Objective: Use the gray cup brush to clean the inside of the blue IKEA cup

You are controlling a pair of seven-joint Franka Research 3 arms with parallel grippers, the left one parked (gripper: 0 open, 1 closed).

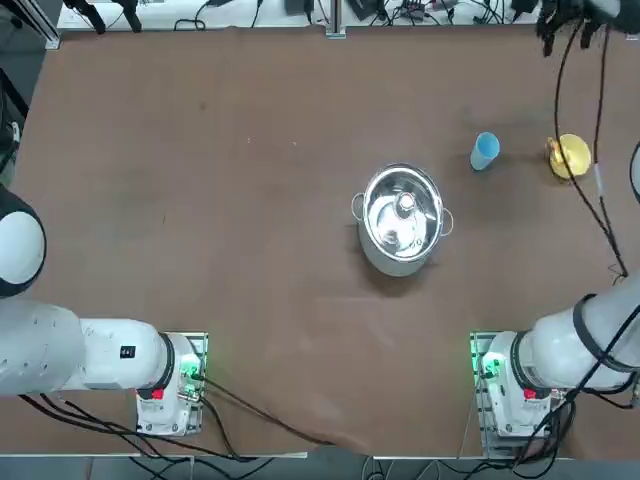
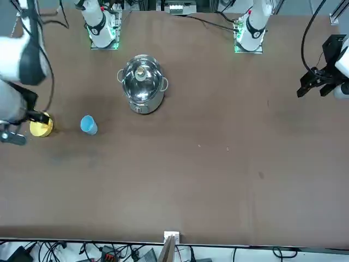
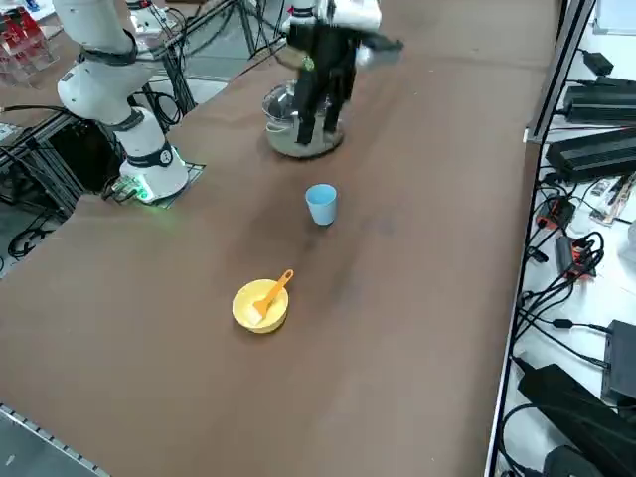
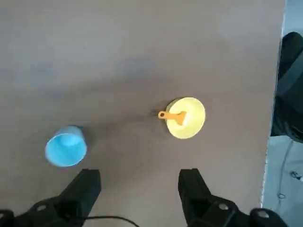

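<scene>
The brown surface (image 1: 200, 200) fills each view. Largest on it is the lidded steel pot (image 1: 402, 218), just right of centre in the top view; nothing of its contents shows under the lid.

In the right side view the right end effector (image 3: 316, 124) hangs high at upper centre, in front of the pot, its fingers released and holding nothing; the wrist view shows both black fingers (image 4: 85, 187) spread wide with only bare surface between them.

The yellow bowl (image 1: 572, 158) sits at the upper right of the top view. The gray cup brush (image 3: 271, 294), orange to the eye, lies in it with its head down in the bowl and its handle slanting up over the rim toward the cup. In the side view it lies below and left of the end effector, well apart, so the coming reach is likely down and outward past the cup.

The blue IKEA cup (image 1: 484, 151) stands upright and empty, near the bowl's left side in the top view, apart from it.
</scene>
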